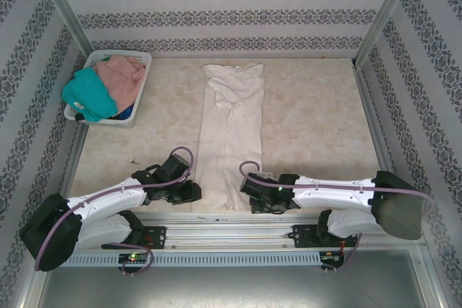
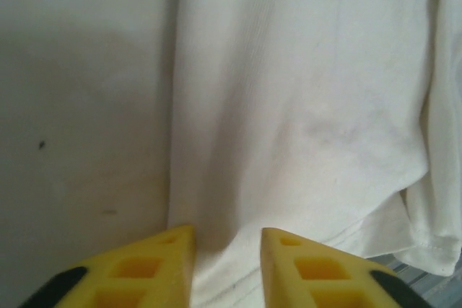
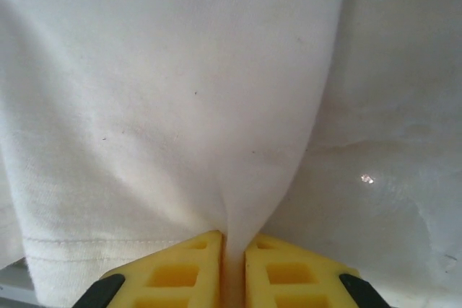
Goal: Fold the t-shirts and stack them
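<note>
The cream t-shirt (image 1: 231, 128) lies as a long narrow strip down the middle of the table, its hem at the near edge. My left gripper (image 1: 196, 192) is at the hem's left corner. In the left wrist view its yellow fingers (image 2: 166, 265) stand apart, and the left gripper (image 2: 227, 239) is open over the cream t-shirt (image 2: 303, 106), with cloth lying in the gap. My right gripper (image 1: 247, 194) is at the hem's right corner. In the right wrist view the right gripper (image 3: 233, 239) is partly open around a ridge of the cream t-shirt (image 3: 180, 91).
A white lattice basket (image 1: 138, 58) at the far left corner holds a teal t-shirt (image 1: 90, 95) and a dusty-pink t-shirt (image 1: 123, 77). Bare marbled table (image 1: 310, 120) lies right of the strip. A metal rail (image 1: 231, 239) runs along the near edge, and patterned walls enclose the table.
</note>
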You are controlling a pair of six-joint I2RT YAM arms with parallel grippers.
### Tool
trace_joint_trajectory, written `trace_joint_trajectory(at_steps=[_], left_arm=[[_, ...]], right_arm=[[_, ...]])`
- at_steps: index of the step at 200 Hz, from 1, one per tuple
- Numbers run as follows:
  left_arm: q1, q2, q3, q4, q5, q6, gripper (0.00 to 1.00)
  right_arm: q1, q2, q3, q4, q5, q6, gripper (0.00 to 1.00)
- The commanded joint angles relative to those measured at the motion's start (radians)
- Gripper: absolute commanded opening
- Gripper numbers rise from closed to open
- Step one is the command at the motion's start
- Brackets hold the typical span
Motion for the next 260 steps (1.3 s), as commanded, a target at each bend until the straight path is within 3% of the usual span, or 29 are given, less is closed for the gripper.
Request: trace_joint_trajectory(at_steps=[1, 36, 60, 91, 121, 182, 210, 260], left_arm=[[-0.031, 0.006, -0.031, -0.051, 0.002, -0.039, 0.35], [-0.053, 0.062, -0.043, -0.007, 0.009, -0.049, 0.33], [-0.064, 0.058, -0.026, -0.013, 0.020, -0.047, 0.32], [-0.071, -0.027, 0.023, -0.235, -0.056, -0.023, 0.36], [-0.076, -0.089, 0.030, -0.333, -0.110, -0.051, 0.38], [-0.123, -0.067, 0.007, -0.100, -0.039, -0.119, 0.38], [-0.135, -0.069, 0.010, -0.080, -0.041, -0.141, 0.39], [-0.139, -0.104, 0.016, -0.050, -0.027, -0.163, 0.40]], right_arm=[[-0.009, -0.029, -0.029, -0.005, -0.008, 0.009, 0.16], [-0.002, -0.047, -0.043, -0.004, -0.028, 0.019, 0.35], [0.011, -0.028, -0.046, 0.013, -0.046, 0.022, 0.39], [0.021, 0.001, -0.038, 0.019, -0.057, 0.020, 0.41], [0.022, -0.001, -0.040, 0.021, -0.046, 0.023, 0.34], [0.021, -0.016, -0.037, 0.013, -0.038, 0.019, 0.26], [0.014, -0.041, -0.020, -0.007, -0.019, 0.001, 0.17], [-0.014, -0.057, -0.006, -0.006, -0.014, -0.046, 0.12]])
